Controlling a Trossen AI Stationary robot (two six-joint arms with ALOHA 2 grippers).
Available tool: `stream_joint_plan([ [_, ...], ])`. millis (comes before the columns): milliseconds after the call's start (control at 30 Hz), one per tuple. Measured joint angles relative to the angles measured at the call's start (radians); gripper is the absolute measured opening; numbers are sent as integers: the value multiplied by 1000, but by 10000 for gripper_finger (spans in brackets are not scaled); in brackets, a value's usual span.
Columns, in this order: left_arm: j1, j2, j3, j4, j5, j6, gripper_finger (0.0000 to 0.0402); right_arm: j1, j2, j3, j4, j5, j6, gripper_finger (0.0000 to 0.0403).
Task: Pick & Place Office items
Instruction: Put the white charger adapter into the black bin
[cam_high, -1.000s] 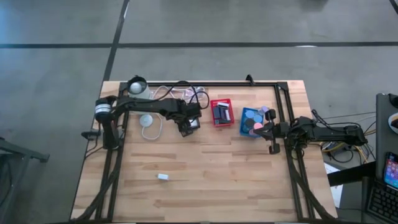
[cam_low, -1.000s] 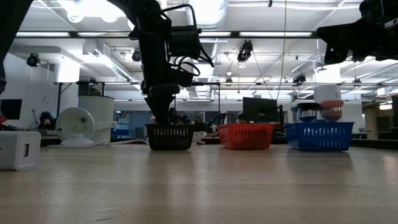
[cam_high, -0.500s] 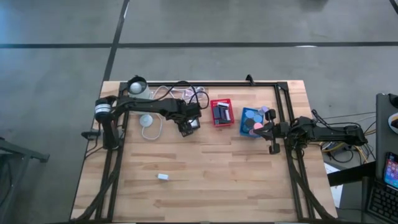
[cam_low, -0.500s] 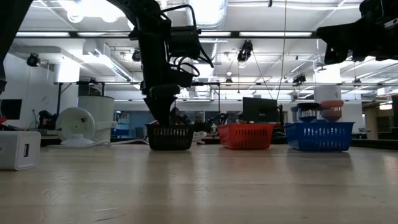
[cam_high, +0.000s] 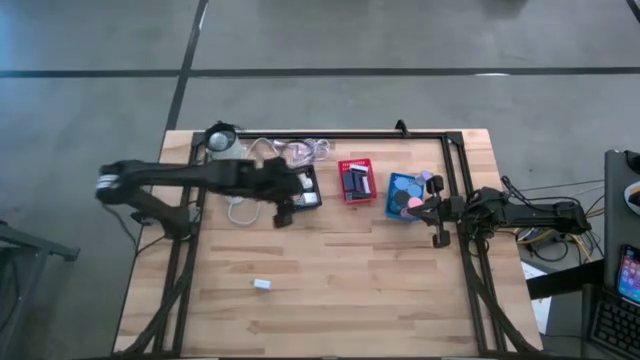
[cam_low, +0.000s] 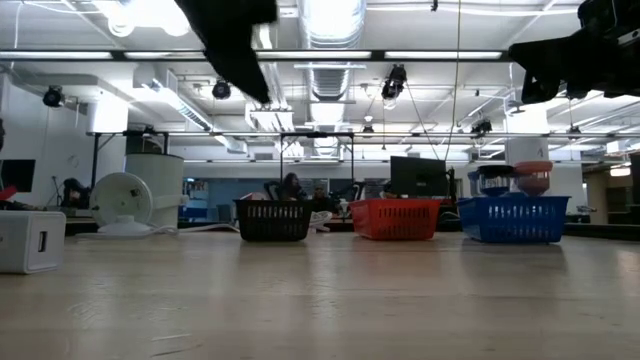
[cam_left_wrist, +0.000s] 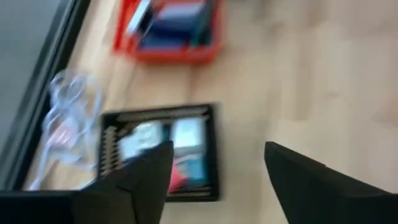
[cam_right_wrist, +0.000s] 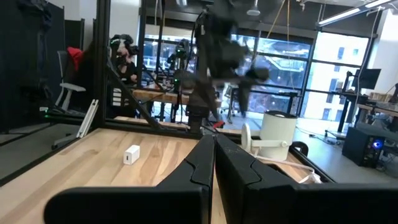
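Fingers (cam_left_wrist: 143, 180) of left gripper (cam_high: 283, 214) spread beside black tray (cam_high: 305, 187); right gripper (cam_high: 437, 212) pressed together; seemingly no legible writing.

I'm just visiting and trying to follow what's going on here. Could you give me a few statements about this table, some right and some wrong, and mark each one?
1. Three mesh trays stand in a row: black tray, red tray, blue tray. True.
2. The left gripper is clamped on a pink roll. False: its fingers stand open and empty, above the black tray.
3. A small white block lies alone on the table. True.
4. The right gripper is wide open. False: it is shut, beside the blue tray.
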Motion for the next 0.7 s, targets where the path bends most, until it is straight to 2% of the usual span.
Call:
stream_joint_plan([
  [100,-40,-152,-83,60,83,-11,234,0,0,0,0,0,4,8],
  [267,-96,-401,-248,162,99,-24,158,0,0,0,1,0,5,8],
  [367,-103,-540,-339,187,15,-31,90,0,0,0,2,0,0,8],
  [467,-99,-654,-402,189,-71,-120,21,0,0,0,8,0,0,8],
  [533,-96,-715,-431,189,-73,-133,9,0,0,0,15,0,-1,8],
  [700,-97,-821,-516,244,17,-61,4,0,0,0,24,0,-4,8],
])
